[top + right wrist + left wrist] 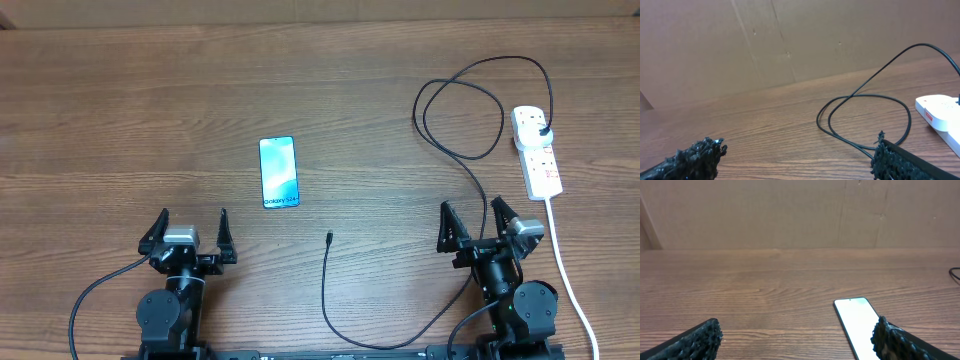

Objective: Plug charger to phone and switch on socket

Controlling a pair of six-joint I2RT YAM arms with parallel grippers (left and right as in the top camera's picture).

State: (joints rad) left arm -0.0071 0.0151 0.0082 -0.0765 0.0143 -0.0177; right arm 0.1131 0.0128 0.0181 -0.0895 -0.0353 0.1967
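The phone (278, 173) lies flat mid-table with a glowing cyan screen; in the left wrist view (856, 322) it shows white, just ahead of my right finger. The black charger cable (462, 115) loops at the right from its plug (541, 131) in the white socket strip (537, 150), then runs down near the front edge and back up to the connector tip (329, 237) below the phone. The loop and strip end show in the right wrist view (865, 112) (940, 112). My left gripper (190, 228) and right gripper (477, 220) are open and empty near the front edge.
The strip's thick white cord (565, 265) runs down the right side toward the front edge, beside the right arm. A brown cardboard wall (790, 212) stands along the far side of the wooden table (130, 120).
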